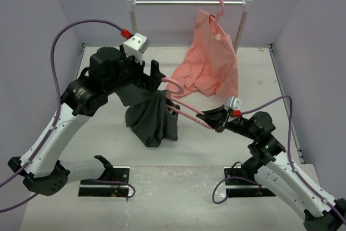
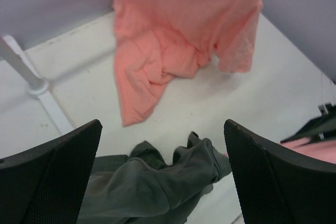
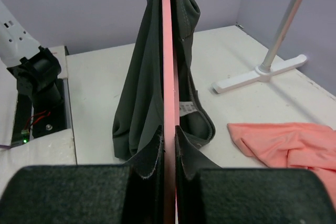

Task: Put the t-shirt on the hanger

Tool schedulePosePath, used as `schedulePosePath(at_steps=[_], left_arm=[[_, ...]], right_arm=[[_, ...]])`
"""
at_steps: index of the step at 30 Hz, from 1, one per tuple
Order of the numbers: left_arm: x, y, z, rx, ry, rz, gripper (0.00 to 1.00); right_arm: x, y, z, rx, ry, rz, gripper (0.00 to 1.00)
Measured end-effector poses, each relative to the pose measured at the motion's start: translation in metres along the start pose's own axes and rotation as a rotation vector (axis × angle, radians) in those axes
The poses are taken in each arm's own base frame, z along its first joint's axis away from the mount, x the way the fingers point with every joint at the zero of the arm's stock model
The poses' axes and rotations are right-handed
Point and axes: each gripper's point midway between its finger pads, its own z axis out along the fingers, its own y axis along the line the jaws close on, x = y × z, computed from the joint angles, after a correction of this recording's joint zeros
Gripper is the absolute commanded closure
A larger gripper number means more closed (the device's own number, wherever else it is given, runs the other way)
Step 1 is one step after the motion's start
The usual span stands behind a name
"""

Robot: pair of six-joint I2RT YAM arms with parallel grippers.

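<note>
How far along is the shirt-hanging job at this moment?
Done: the t-shirt hangs bunched on the hanger. In hand: the right gripper is shut on the hanger; the left gripper stands open above the t-shirt, holding nothing. Left: probably spreading the t-shirt evenly along the hanger.

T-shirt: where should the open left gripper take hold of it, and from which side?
Probably the raised bunched fold of the t-shirt, from above: it lies between the open fingers of the left gripper, while the rest hangs limp off the hanger clamped by the right gripper.
</note>
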Motion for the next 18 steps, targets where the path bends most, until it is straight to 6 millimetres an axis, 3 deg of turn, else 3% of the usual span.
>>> schedulePosePath(at_steps=[2,6,11,18], left_arm=[[-0.020,0.007,-0.012,-0.049,-0.072,-0.017,0.00],[-0.035,0.004,-0.034,-0.032,-0.147,-0.022,0.01],[-0.015,-0.016,-0.048,0.109,-0.124,0.060,0.00],[0.016,-0.010,-0.055,0.140,-0.141,0.305,0.00]], right_arm=[[0.001,-0.001,0.000,0.009,-0.008,0.018,1.00],[-0.002,-0.004,0.001,0.035,-0.023,0.058,1.00],[-0.007,-0.005,0.001,0.051,-0.033,0.102,1.00],[-0.023,-0.017,-0.004,0.040,-0.024,0.136,1.00]])
